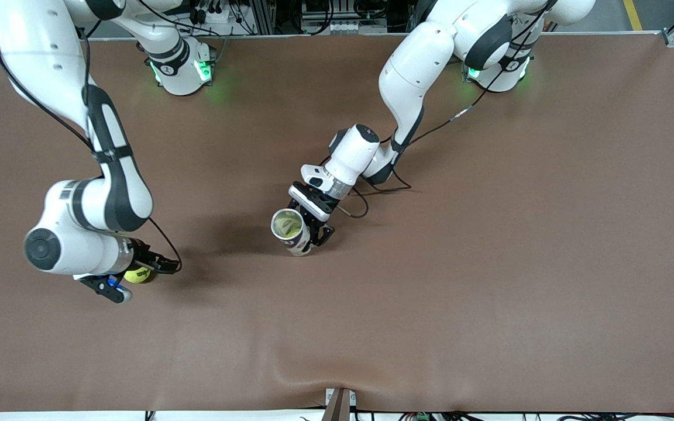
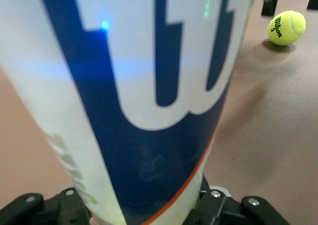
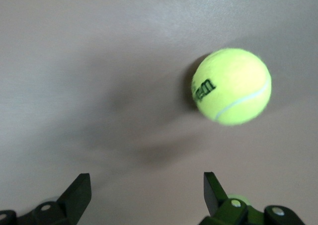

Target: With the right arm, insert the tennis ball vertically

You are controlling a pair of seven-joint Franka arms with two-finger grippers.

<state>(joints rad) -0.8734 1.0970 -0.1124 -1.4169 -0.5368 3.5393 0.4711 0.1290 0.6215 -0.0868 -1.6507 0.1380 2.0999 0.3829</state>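
- Nearest the front camera is the right hand (image 1: 116, 286), low over the brown surface (image 1: 489, 263) toward the right arm's end of the table, with its small blue part showing at its lower edge.
- Its fingers (image 3: 79, 192) are spread wide apart and grip nothing; in the right wrist view bare surface shows between them.
- Just beside that hand lies the tennis ball (image 1: 138, 275), yellow-green with dark lettering, resting on the surface (its shadow falls right under it in the right wrist view (image 3: 231, 86)).
- It lies clear of both fingers, not between them.
- Farther from the front camera, near the middle of the surface, stands the can (image 1: 291, 230), open mouth up and tilted a little toward the right arm's end; something yellow-green shows inside it.
- The left hand (image 1: 312, 225) is pinching the can low on its body, one finger on each side.
- In the left wrist view the can (image 2: 149, 96) fills most of the picture, white and blue with big white lettering, and the ball (image 2: 286, 28) shows well apart from it.
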